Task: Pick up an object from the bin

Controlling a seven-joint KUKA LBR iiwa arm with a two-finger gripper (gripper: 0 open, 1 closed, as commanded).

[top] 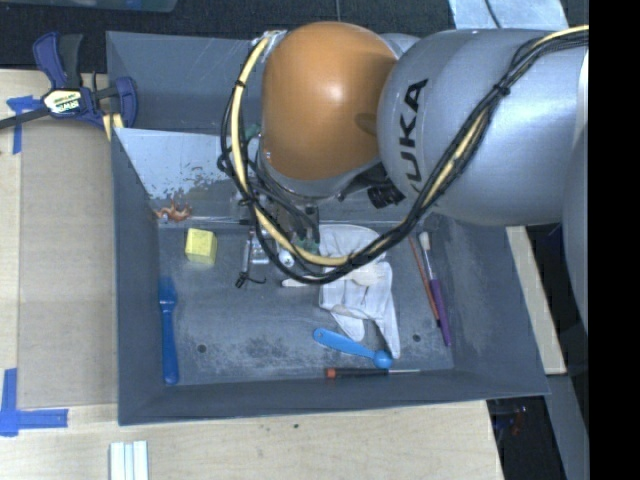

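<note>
The pincer (260, 260) hangs low in the grey metal bin (135, 298), under the arm's round orange cover and its yellow and black cables. The cover and cables hide a lot of it, so I cannot tell if it is open or closed. I see nothing held in it.

I think this is the reaching step, and nothing has been picked yet. Next, the pincer needs to line up over one thing, go down around it, and close.

The small yellow block (200, 246) sits near the pincer, on its picture-left side, with a bit of bare floor between them. The crumpled white cloth (362, 280) lies just beside the pincer on the other side. I cannot say which one it will take.

Further out, a long blue plastic stick (167, 330) lies past the block. A blue plastic spoon shape (350, 345) lies below the cloth, and a thin purple pen (434, 293) lies beyond it.
</note>
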